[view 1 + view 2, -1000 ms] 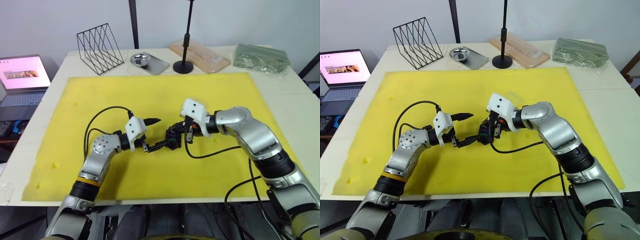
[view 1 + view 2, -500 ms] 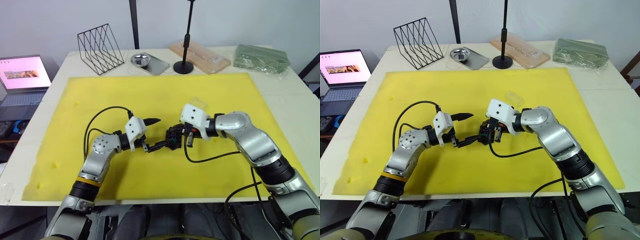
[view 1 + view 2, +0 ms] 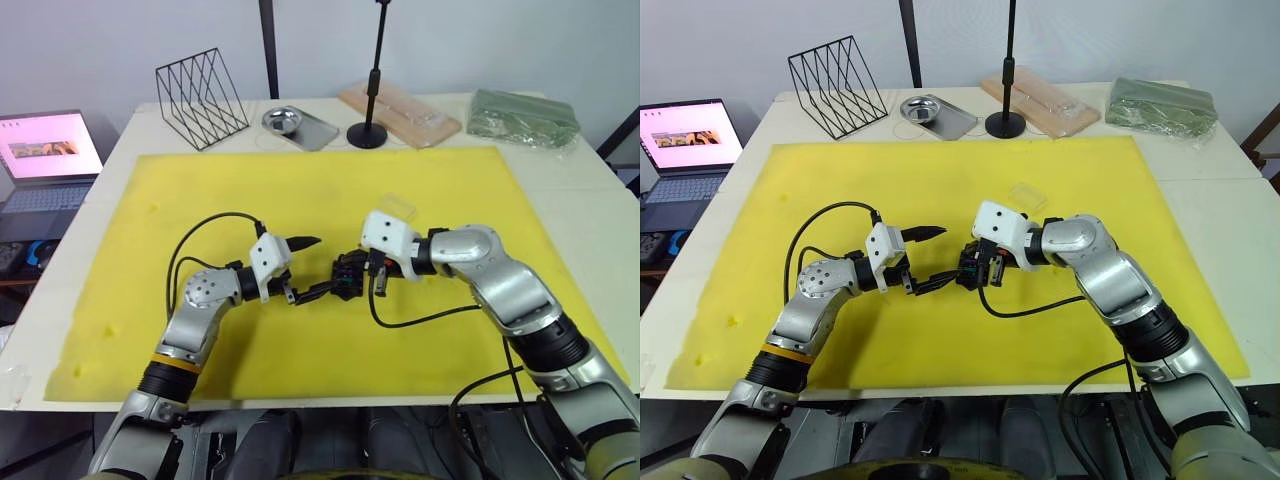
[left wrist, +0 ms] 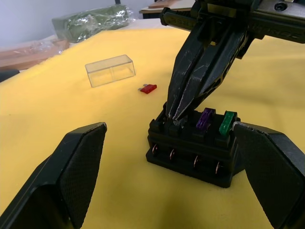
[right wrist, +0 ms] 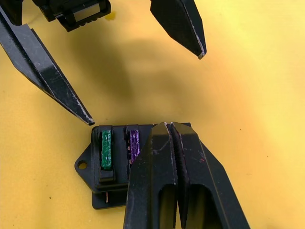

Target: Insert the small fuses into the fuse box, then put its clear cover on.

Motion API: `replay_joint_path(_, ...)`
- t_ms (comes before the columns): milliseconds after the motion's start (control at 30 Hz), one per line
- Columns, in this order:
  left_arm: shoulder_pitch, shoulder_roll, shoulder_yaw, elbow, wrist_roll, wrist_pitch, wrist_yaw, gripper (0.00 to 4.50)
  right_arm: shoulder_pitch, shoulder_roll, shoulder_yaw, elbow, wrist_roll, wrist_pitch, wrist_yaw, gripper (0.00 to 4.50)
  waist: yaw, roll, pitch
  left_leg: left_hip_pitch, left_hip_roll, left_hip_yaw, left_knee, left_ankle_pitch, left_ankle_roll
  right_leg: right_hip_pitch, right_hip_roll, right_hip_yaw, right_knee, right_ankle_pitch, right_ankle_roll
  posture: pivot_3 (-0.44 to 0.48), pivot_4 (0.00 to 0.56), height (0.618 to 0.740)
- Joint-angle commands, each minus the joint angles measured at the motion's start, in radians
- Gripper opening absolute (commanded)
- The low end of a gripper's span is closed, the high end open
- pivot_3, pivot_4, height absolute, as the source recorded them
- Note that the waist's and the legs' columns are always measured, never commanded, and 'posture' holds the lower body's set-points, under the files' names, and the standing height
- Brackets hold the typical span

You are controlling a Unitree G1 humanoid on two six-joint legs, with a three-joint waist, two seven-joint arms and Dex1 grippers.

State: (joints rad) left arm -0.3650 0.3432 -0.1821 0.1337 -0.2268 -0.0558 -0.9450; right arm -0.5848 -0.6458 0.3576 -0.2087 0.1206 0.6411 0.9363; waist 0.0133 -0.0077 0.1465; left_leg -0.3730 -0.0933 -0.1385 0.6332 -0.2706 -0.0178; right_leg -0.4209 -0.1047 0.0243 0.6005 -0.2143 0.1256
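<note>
The black fuse box (image 4: 195, 148) sits mid-mat with a green fuse (image 4: 228, 123) and a purple fuse (image 4: 206, 118) seated in its top. My right gripper (image 5: 167, 126) is shut, its tips pressed onto the box top beside the purple fuse; a small grey bit shows at the tips, and I cannot tell whether it is held. My left gripper (image 3: 326, 263) is open, both fingers short of the box on its left side. A red fuse (image 4: 148, 88) lies loose on the mat beyond the box. The clear cover (image 3: 397, 205) rests on the mat further back.
A yellow mat (image 3: 200, 180) covers the table. Along the back edge stand a black wire rack (image 3: 200, 95), a metal tray (image 3: 295, 125), a black stand (image 3: 368, 130), a wooden board in clear plastic (image 3: 400, 112) and a green bag (image 3: 522, 115). A laptop (image 3: 45, 155) sits far left.
My right wrist has dropped a little toward the fuse box, uncovering the clear cover behind it. My left arm and the box have not moved.
</note>
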Motion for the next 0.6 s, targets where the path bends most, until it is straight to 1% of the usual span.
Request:
replay_joint_path(33, -0.003, 0.017, 0.02, -0.047, -0.021, -0.009, -0.018, 4.5, 0.027, 0.014, -0.016, 0.048, 0.008, -0.01, 0.0, 0.04, -0.001, 0.0, 0.0, 0.0, 0.0, 0.0, 0.0, 0.0, 0.0, 0.0, 0.0, 0.0, 0.0, 0.0, 0.0, 0.0, 0.15, 0.74)
replay_joint_path(100, -0.004, 0.028, 0.027, -0.053, -0.031, -0.009, -0.032, 4.5, 0.025, 0.022, -0.053, 0.043, 0.026, -0.031, -0.005, 0.04, 0.0, 0.0, 0.0, 0.0, 0.0, 0.0, 0.0, 0.0, 0.0, 0.0, 0.0, 0.0, 0.0, 0.0, 0.0, 0.0, 0.15, 0.74)
replay_joint_path(200, -0.011, 0.049, 0.042, -0.059, -0.044, -0.005, -0.05, 4.5, 0.025, 0.052, -0.135, 0.022, 0.079, -0.01, -0.034, 0.04, -0.002, 0.0, 0.0, -0.001, 0.0, 0.0, 0.0, 0.0, 0.0, -0.001, 0.0, 0.0, 0.0, 0.0, 0.0, 0.0, 0.15, 0.74)
replay_joint_path(400, -0.017, 0.085, 0.065, -0.088, -0.079, 0.018, -0.076, 4.5, 0.05, 0.042, -0.191, -0.041, 0.131, -0.006, -0.026, 0.04, -0.002, 0.001, 0.001, -0.002, 0.0, 0.0, -0.001, 0.0, 0.0, -0.003, 0.0, 0.0, 0.0, 0.0, 0.0, 0.0, 0.15, 0.74)
replay_joint_path(533, -0.037, 0.16, 0.106, -0.117, -0.113, 0.054, -0.125, 4.5, 0.055, -0.008, -0.287, -0.142, 0.216, 0.042, -0.002, 0.04, -0.002, 0.001, 0.002, -0.002, 0.0, 0.0, -0.001, 0.0, 0.0, -0.004, 0.0, 0.0, 0.0, 0.0, 0.0, 0.0, 0.15, 0.74)
replay_joint_path(600, -0.047, 0.207, 0.133, -0.112, -0.118, 0.062, -0.141, 4.5, 0.076, -0.055, -0.328, -0.161, 0.217, 0.034, 0.0, 0.04, -0.001, 0.001, 0.002, -0.002, 0.0, 0.0, -0.001, 0.0, 0.0, -0.004, 0.0, 0.0, 0.0, 0.0, 0.0, 0.0, 0.15, 0.74)
